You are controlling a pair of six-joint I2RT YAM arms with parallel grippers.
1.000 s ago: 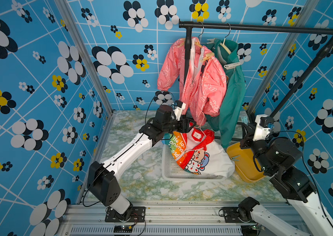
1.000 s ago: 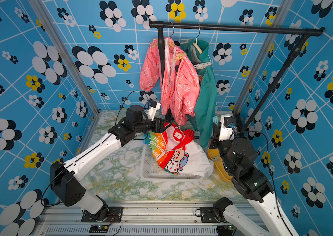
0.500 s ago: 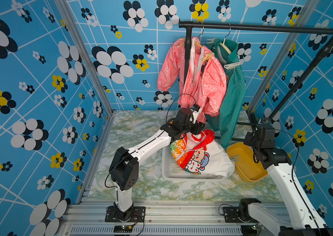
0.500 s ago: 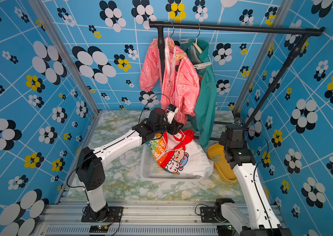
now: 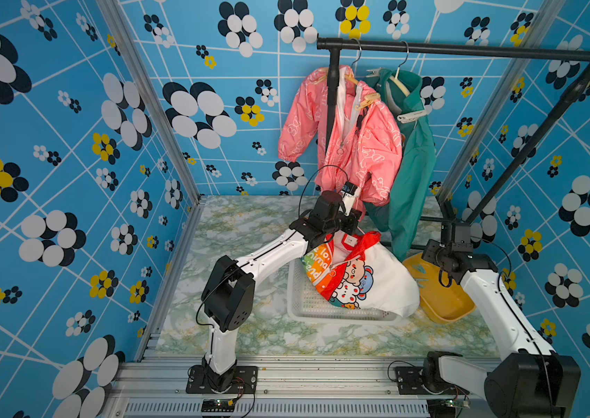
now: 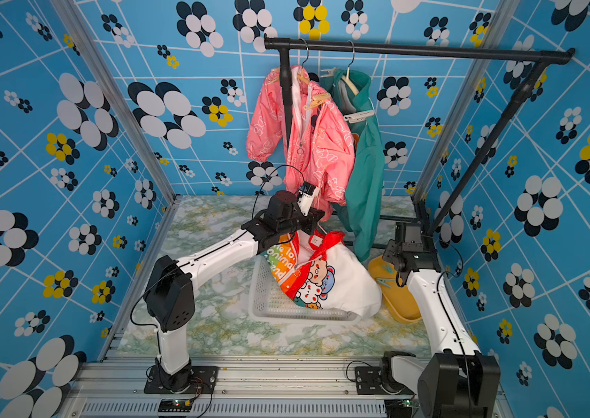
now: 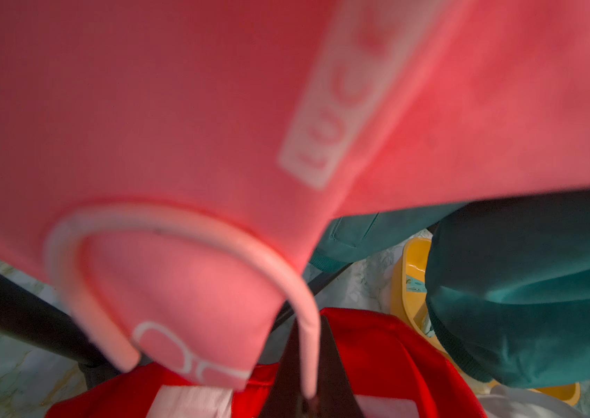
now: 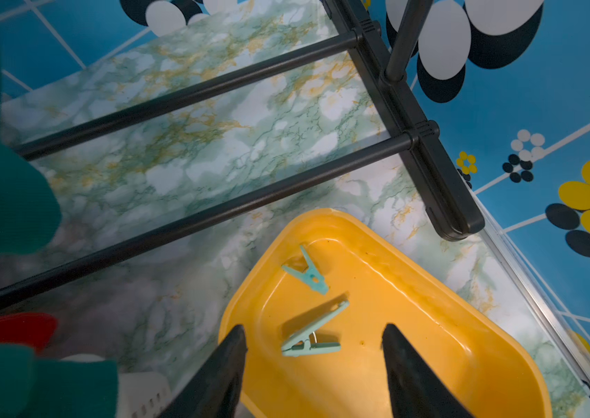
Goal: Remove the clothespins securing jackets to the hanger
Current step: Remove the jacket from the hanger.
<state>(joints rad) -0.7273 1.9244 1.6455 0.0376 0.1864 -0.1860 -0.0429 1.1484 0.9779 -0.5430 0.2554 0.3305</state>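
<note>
Two pale green clothespins (image 8: pixel 308 275) are seen lying in the yellow tray (image 8: pixel 431 325), and the right gripper (image 8: pixel 314 327) is held just above them with its jaws spread apart and nothing between them. The left gripper (image 7: pixel 308 394) is clenched on the pale hook of the white jacket's hanger, in front of the pink jacket (image 5: pixel 355 144), which is hung from the rail (image 5: pixel 467 50). A tan clothespin (image 5: pixel 368 100) is clipped at that jacket's shoulder, and a whitish-grey clothespin (image 5: pixel 411 116) is clipped on the teal jacket (image 5: pixel 416 173) beside it. The white jacket (image 5: pixel 376 282) is draped over the basket (image 5: pixel 300 304). Trouble is judged most likely from the hook grip: if the pink fabric is caught and pulled while the tan clip is fastened, the hanger (image 5: pixel 358 54) could be tilted or dragged off the rail, or the clip could be swung out of reach. The teal sleeve hanging near the tray could also be snagged when the right arm is raised.
</note>
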